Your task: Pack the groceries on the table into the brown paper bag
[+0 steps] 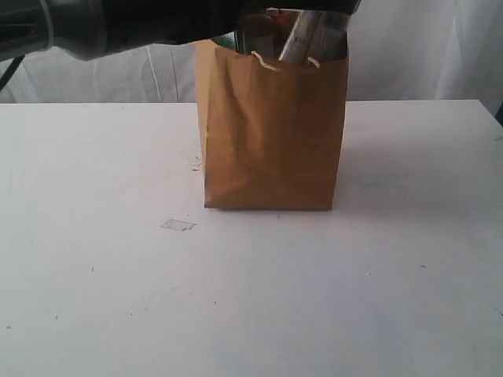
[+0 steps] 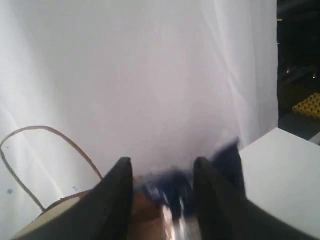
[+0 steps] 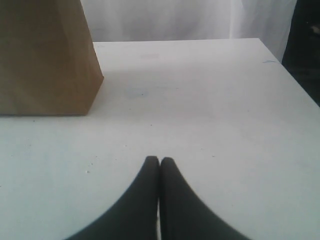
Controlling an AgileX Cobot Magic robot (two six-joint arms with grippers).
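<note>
Bag [image 1: 271, 141]: upright mid-table [image 1: 118, 298], packet [image 1: 299, 38] poking from mouth. No groceries seen outside; packing judged nearly done. Left gripper [image 2: 162, 161]: above bag, jaws parted beside blurred blue-white carton [image 2: 172, 181], hold unclear. Right gripper [image 3: 159, 161]: clenched, empty.

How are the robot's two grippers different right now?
The left gripper has its fingers apart, with a blurry blue-white thing between them; the right gripper has its fingers pressed together, empty. The left gripper is above the brown paper bag; the right gripper is over the table beside the bag. Both have black fingers.
</note>
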